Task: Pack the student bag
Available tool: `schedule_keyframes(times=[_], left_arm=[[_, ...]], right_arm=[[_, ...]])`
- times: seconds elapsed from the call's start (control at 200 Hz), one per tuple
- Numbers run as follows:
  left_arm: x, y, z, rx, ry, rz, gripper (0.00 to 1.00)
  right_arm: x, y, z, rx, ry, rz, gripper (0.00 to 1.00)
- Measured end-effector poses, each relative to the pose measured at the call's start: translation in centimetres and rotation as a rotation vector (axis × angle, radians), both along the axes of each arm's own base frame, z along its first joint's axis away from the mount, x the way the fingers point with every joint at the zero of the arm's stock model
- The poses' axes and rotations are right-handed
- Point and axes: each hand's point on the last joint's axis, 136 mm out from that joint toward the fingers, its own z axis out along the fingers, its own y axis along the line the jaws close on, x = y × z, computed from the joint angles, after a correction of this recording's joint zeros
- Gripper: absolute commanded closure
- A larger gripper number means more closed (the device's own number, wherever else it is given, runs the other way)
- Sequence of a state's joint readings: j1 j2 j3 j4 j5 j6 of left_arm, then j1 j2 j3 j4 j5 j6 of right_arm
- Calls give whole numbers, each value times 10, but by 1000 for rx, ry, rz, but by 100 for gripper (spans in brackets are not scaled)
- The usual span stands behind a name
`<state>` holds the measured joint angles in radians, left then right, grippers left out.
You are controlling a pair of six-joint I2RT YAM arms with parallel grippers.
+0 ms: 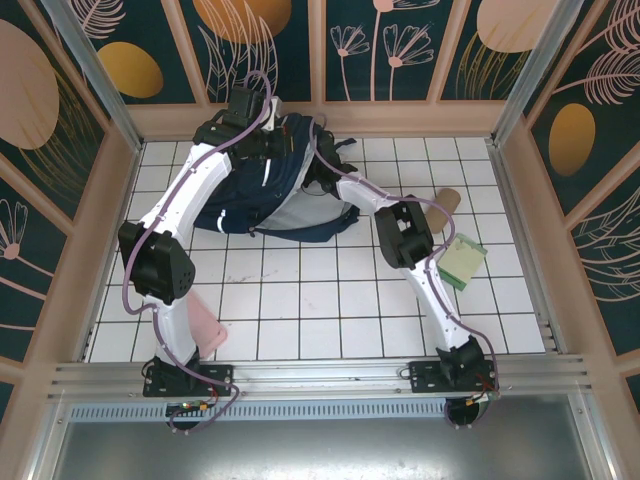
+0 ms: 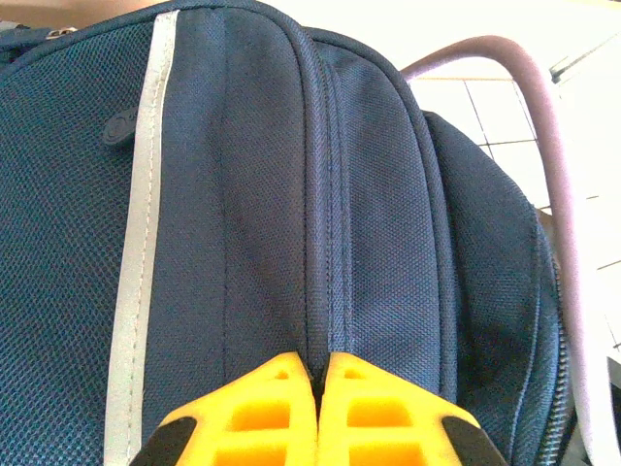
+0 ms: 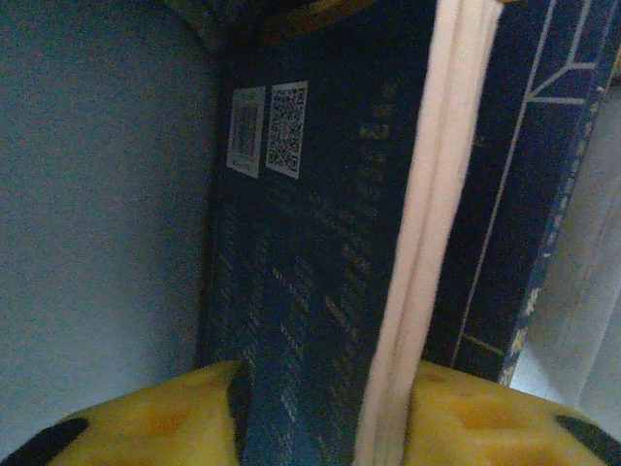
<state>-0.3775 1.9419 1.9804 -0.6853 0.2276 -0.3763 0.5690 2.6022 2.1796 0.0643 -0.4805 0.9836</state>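
Observation:
The navy student bag (image 1: 290,200) lies on the white tiled table at the back, its top toward the far wall. My left gripper (image 2: 318,364) is shut, its yellow fingers pinching a raised seam ridge of the bag (image 2: 233,194) beside a white reflective stripe (image 2: 141,223). In the top view that left gripper (image 1: 265,138) sits on the bag's upper end. My right gripper (image 3: 328,374) is shut on a dark blue book (image 3: 320,243) with QR codes and pale pink page edges, held upright inside the bag against its grey-blue lining (image 3: 97,194).
A green and cream booklet (image 1: 462,260) lies right of the right arm, and a brown cardboard tube (image 1: 442,202) just behind it. A pink flat item (image 1: 207,330) rests near the left arm's base. Wooden walls enclose the table.

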Motion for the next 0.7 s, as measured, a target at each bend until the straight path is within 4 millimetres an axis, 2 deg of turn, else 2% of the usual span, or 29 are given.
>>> schedule_keyframes(times=[0.215, 0.41, 0.525, 0.7], left_arm=[[1, 0, 0, 2, -4, 3, 100], [5, 1, 3, -5, -20, 7, 100], [5, 1, -3, -7, -14, 3, 100], [3, -4, -18, -20, 4, -14, 100]], right_arm=[[-14, -14, 9, -88, 2, -1, 41], [-25, -31, 18, -172, 17, -25, 37], [-44, -49, 15, -225, 39, -34, 30], [-83, -88, 15, -281, 67, -65, 30]])
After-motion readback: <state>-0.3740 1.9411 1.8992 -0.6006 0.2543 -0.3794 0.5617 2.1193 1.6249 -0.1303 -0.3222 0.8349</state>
